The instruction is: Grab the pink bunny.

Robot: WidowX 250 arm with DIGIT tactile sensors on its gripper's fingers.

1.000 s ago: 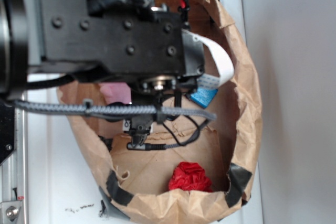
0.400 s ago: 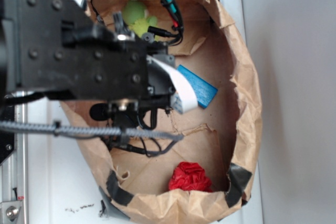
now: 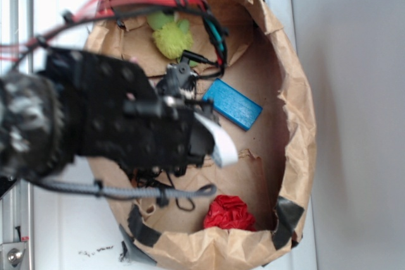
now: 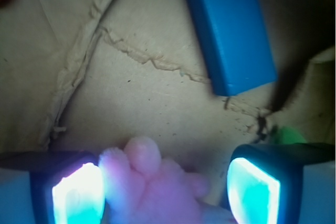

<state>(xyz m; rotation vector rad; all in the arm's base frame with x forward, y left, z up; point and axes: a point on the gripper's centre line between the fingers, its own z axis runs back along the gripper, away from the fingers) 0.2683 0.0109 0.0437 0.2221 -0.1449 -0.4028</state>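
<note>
Pink fur filled the bottom centre of the wrist view — the pink bunny (image 4: 155,187) lay on the brown paper floor between the two glowing pads of the gripper (image 4: 168,192). The left-of-frame pad (image 4: 77,192) sat right against the plush, while the right-of-frame pad stood a little apart from it, so the jaws were spread wide with the toy between them and not clamped. A blue block (image 4: 231,30) lay on the paper in the upper right of that view, well beyond the bunny, and a sliver of red showed in the top left corner.

From the exterior camera, the black arm (image 3: 114,124) covered the left half of the paper bag (image 3: 297,124) and hid the bunny entirely. The blue block (image 3: 232,104) sat near the middle of the bag, a fuzzy yellow-green plush toy (image 3: 172,37) near the top, and a red wrinkly ball (image 3: 229,213) at the bottom — all apart from each other.
</note>
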